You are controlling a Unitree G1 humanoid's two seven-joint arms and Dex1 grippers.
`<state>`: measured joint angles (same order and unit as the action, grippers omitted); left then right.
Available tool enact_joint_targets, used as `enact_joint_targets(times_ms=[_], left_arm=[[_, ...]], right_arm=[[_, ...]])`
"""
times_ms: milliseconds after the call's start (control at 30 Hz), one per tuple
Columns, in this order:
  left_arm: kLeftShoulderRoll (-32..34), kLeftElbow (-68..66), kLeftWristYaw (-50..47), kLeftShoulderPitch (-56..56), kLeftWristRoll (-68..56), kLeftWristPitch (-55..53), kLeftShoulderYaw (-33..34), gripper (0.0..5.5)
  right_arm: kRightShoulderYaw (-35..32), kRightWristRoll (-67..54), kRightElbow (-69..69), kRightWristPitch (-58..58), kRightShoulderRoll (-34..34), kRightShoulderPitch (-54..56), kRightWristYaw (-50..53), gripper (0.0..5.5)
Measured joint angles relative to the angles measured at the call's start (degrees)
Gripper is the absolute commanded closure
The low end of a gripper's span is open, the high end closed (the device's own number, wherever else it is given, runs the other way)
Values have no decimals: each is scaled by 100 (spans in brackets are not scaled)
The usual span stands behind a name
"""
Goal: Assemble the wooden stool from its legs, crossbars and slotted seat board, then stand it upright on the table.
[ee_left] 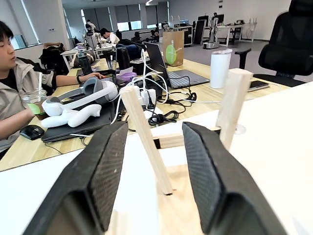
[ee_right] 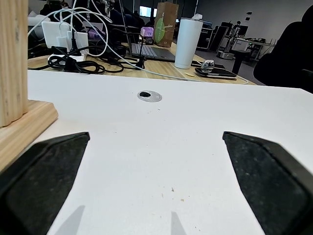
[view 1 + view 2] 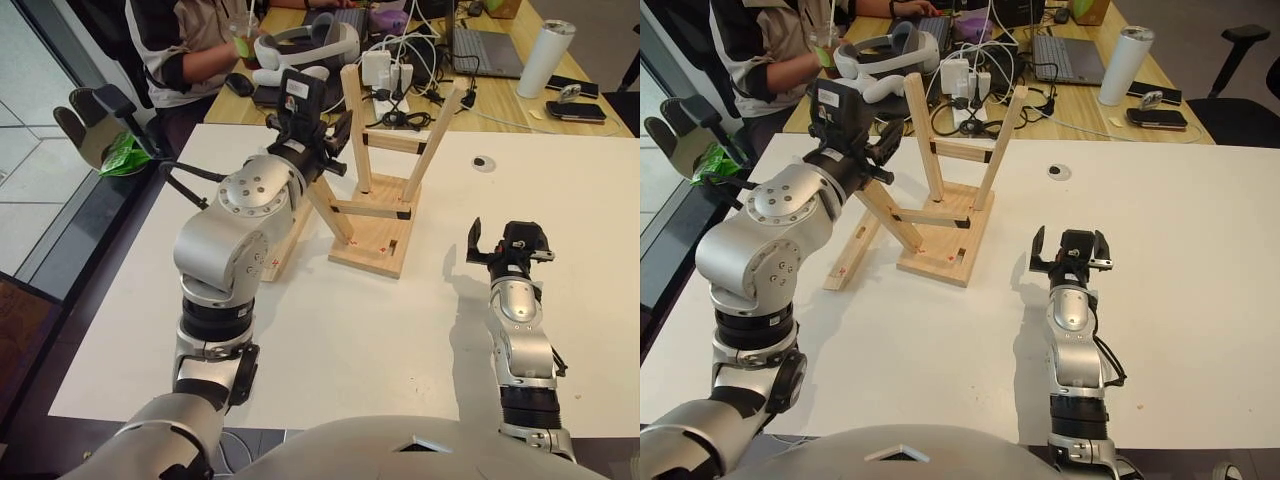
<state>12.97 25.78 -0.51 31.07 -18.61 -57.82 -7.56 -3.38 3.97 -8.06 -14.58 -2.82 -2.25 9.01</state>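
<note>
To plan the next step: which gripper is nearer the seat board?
Left. The left gripper is at the legs, above the seat board; the right gripper is apart, to its right.

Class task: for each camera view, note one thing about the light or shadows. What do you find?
Left eye view: even light; the seat board throws only a thin, soft shadow on the white table. Left wrist view: the pads of the left gripper look dark against the bright room. Right wrist view: the table is bright, without hard glare.
</note>
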Motion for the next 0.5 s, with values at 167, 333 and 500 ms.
enact_joint_targets(times_ms=[167,333,500], left_arm=[[-401,-193,-68,260,-17,318,603,346],[-586,67,-273,1611,-439,469,1750,346],[-24,-88,-236,1602,-110,532,1763,346]], right_arm=[[0,-8,-6,-13,10,-4,-35,47],[-8,-10,-29,-25,33,-23,-60,47],[-12,-10,-50,-33,44,-27,-68,47]])
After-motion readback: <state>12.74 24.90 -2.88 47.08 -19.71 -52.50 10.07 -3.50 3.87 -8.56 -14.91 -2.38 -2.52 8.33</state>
